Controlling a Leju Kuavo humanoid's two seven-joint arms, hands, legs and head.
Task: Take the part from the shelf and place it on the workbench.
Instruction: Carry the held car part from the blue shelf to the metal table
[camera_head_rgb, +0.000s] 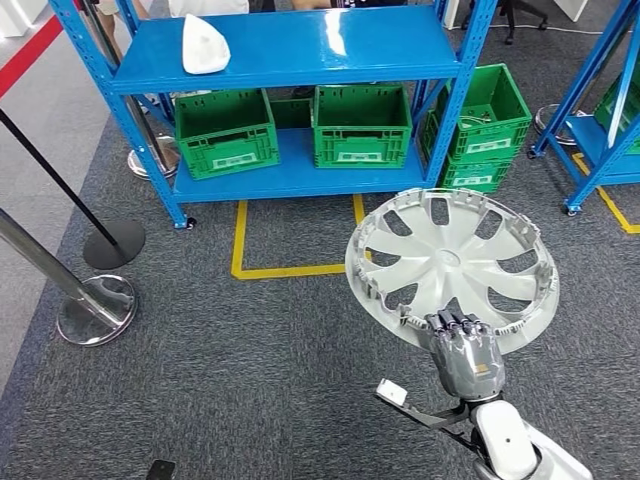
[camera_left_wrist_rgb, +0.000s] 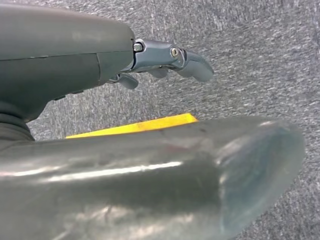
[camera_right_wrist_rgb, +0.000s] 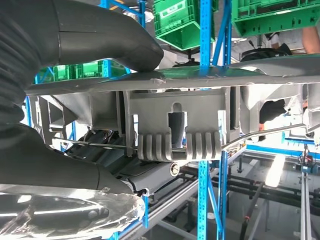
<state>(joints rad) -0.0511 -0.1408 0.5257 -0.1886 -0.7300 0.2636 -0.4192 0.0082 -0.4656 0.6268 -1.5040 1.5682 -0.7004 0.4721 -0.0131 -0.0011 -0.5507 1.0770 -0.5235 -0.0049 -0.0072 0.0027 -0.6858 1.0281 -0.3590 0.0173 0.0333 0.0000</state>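
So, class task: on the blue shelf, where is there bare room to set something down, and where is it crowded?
Top board of the blue shelf: bare from the white part across to the right upright. Lower board: crowded, two green crates fill it, with a narrow gap between them. The right hand holds the wheel cover.

Head camera looks down at carpet (camera_head_rgb: 226, 380) and shelf (camera_head_rgb: 287, 45); both wrist cameras sit close behind their hands

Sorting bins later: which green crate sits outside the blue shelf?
The stacked green crates at the right, standing on the floor beside the shelf's post; the other two crates sit on the blue shelf's lower board.
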